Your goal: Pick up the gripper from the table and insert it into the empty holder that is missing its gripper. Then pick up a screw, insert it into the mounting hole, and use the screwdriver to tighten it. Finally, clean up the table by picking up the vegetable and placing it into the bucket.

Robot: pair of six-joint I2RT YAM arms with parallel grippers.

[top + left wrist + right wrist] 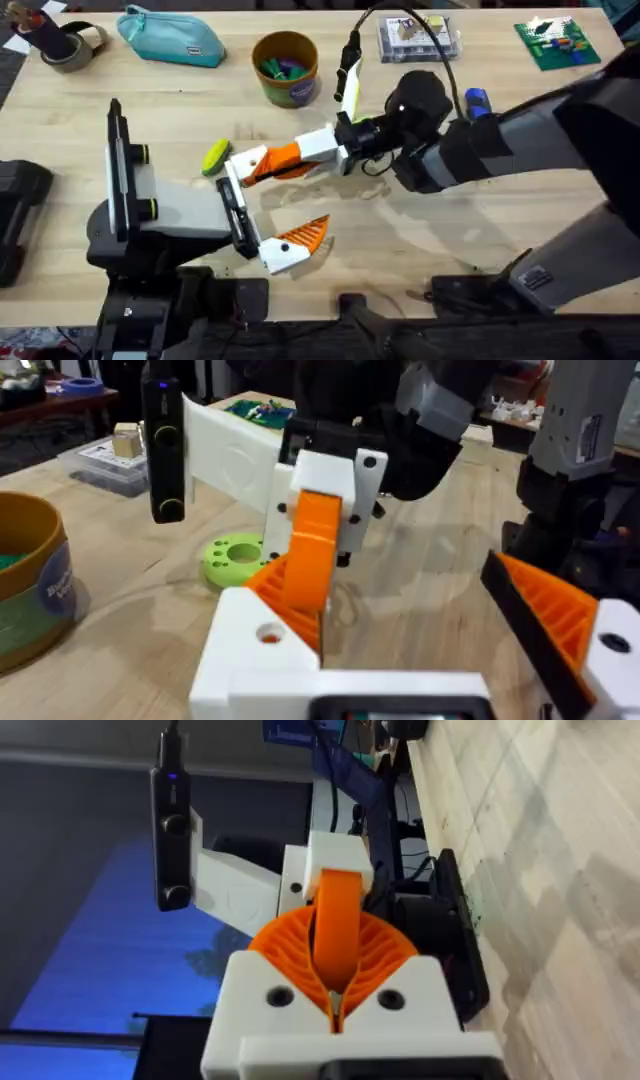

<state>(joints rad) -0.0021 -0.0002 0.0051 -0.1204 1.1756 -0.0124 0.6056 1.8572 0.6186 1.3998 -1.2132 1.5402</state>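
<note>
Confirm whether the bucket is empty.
No, the bucket near the table's far edge holds green and purple items.

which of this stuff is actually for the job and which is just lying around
For the job:
gripper, held in the right hand
holder
screwdriver
vegetable
bucket

Just lying about:
teal pouch
tape roll
green board

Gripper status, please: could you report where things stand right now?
Right gripper shut on orange gripper. Left gripper open, empty. Green vegetable on table, close beside.
</note>
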